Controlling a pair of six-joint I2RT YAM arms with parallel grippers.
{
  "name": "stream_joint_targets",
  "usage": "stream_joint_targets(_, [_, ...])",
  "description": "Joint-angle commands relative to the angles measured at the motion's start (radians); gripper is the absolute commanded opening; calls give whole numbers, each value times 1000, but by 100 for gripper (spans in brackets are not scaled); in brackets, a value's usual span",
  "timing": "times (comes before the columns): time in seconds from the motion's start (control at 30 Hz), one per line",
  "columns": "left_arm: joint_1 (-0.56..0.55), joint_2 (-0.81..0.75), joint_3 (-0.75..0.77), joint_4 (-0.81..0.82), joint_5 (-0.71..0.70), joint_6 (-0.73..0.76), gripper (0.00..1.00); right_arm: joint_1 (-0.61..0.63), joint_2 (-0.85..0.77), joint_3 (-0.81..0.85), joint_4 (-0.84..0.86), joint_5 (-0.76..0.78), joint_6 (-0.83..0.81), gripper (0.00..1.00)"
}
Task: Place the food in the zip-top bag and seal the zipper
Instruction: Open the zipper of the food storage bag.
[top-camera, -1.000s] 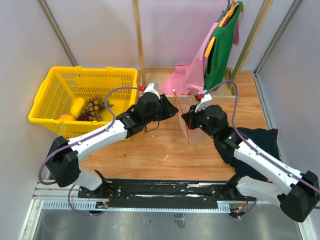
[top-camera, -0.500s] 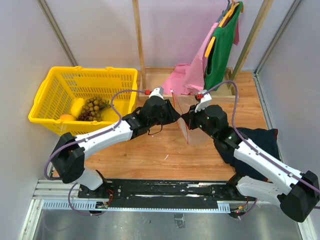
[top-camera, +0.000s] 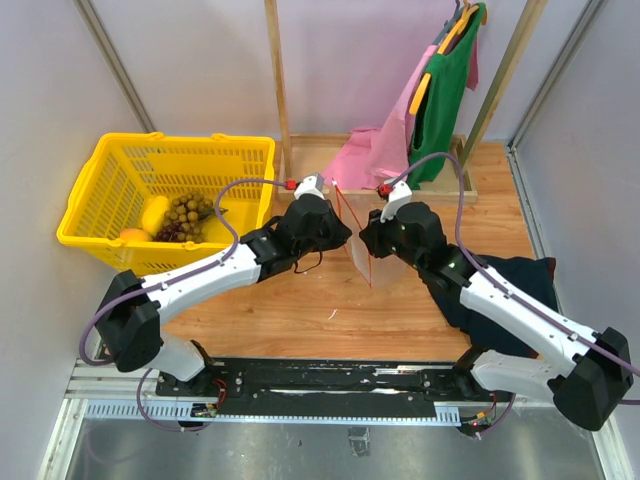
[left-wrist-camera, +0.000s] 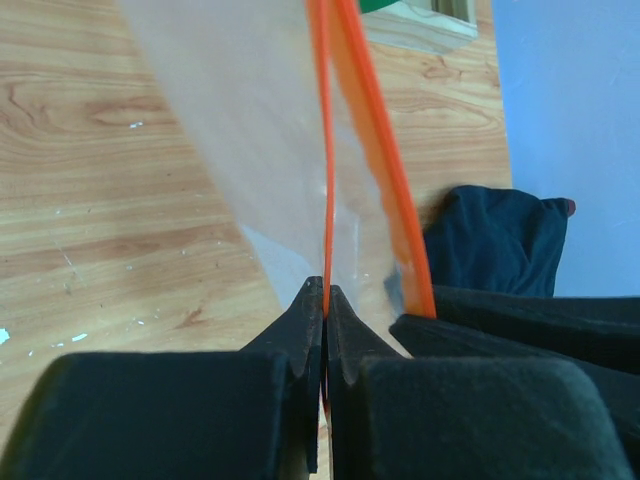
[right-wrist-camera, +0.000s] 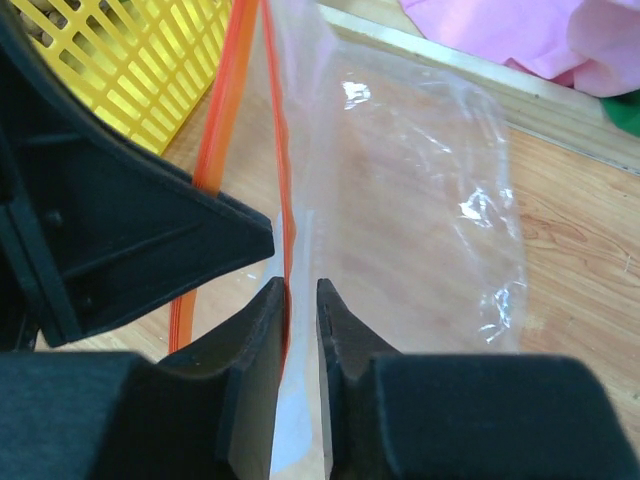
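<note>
The clear zip-top bag (top-camera: 359, 258) hangs upright between both grippers above the wooden table, and also shows in the left wrist view (left-wrist-camera: 250, 140) and the right wrist view (right-wrist-camera: 420, 200). Its red-orange zipper (top-camera: 342, 202) is split into two strips. My left gripper (top-camera: 346, 231) is shut on one strip (left-wrist-camera: 323, 150). My right gripper (top-camera: 367, 240) is closed to a narrow gap on the other strip (right-wrist-camera: 283, 190). The food lies in the yellow basket (top-camera: 165, 150): a yellow fruit (top-camera: 153, 213), green grapes (top-camera: 188, 210), purple grapes (top-camera: 172, 233) and a small orange fruit (top-camera: 133, 235).
A dark cloth (top-camera: 515, 275) lies at the right edge under my right arm. Pink cloth (top-camera: 375, 155) and a green garment (top-camera: 442, 90) hang at the back by a wooden rail. Wooden posts (top-camera: 277, 80) stand behind.
My left gripper dipped slightly and closed on one zipper strip. My right arm shifted left with the bag, and the two strips have parted.
</note>
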Motion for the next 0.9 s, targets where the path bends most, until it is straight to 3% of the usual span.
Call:
stream_joint_targets(0.0, [-21,-40,32,-4,-57,21,0,20,39,69,-64,-1,1,23])
stream_joint_targets(0.17, [-25,-50,32,-5,-67,24,0,28,66,84,-82,20,3,27])
stream_joint_targets(0.4, [-25,-73,36,-56,-118,61,0,28,33,105,-149,206,-56,1])
stream_joint_targets(0.67, [-25,-87,53,-183,-191,111,1,29,-55,141,-188,433,-155,1])
stream_joint_targets(0.87, [-25,-106,60,-230,-234,135,1,28,-94,162,-192,461,-194,1])
